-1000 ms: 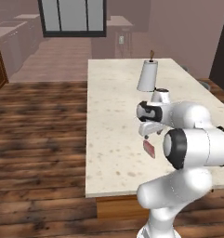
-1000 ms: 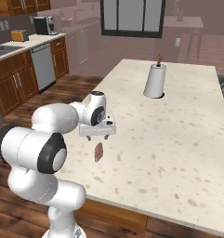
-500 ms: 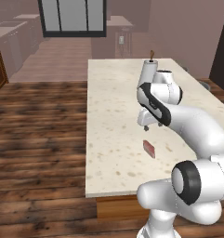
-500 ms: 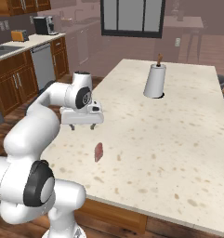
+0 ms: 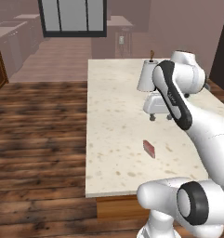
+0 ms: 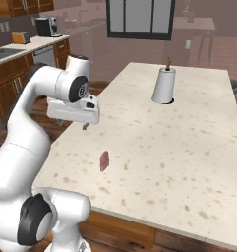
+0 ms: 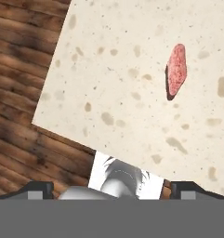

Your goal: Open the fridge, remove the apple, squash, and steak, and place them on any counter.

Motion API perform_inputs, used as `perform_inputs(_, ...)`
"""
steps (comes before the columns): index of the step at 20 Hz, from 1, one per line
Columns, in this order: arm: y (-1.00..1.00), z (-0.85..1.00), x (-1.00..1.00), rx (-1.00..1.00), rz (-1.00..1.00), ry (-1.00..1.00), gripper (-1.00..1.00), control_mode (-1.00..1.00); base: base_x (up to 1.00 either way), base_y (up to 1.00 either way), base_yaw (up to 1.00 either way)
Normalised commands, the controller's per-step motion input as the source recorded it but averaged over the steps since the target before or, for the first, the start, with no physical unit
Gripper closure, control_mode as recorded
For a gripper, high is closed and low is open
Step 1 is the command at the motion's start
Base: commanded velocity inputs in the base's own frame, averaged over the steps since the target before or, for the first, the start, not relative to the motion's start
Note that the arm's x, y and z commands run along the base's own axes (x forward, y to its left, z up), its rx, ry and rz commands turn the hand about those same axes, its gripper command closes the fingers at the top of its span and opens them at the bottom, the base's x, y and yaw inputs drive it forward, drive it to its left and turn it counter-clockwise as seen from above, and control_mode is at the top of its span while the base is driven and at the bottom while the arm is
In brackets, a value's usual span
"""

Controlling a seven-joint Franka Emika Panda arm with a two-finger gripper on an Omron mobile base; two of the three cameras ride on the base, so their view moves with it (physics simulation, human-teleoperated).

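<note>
Hand (image 5: 160, 117) hangs empty, fingers apart, mid-frame above desk (image 5: 113, 121); steak (image 5: 149, 148) delivered; next likely fetching remaining food from fridge.

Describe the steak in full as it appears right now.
The steak is a small flat pinkish-red slab with a paler edge and a roughly oblong outline. It lies on the pale speckled counter, near its front end, apart from the white paper-towel roll farther back. The hand hangs above the counter, not touching it.
</note>
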Motion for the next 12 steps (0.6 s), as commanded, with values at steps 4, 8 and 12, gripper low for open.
perform_inputs(4,0.16,0.47,-0.55,-0.03,-0.12,-0.12,-1.00,-1.00,0.00,0.00,0.00)
perform_inputs(8,0.06,0.54,-0.53,-0.12,-0.02,-0.03,-1.00,-1.00,0.00,0.00,0.00)
perform_inputs(12,0.00,0.45,-0.49,-0.04,-0.04,-0.12,-1.00,-1.00,0.00,0.00,0.00)
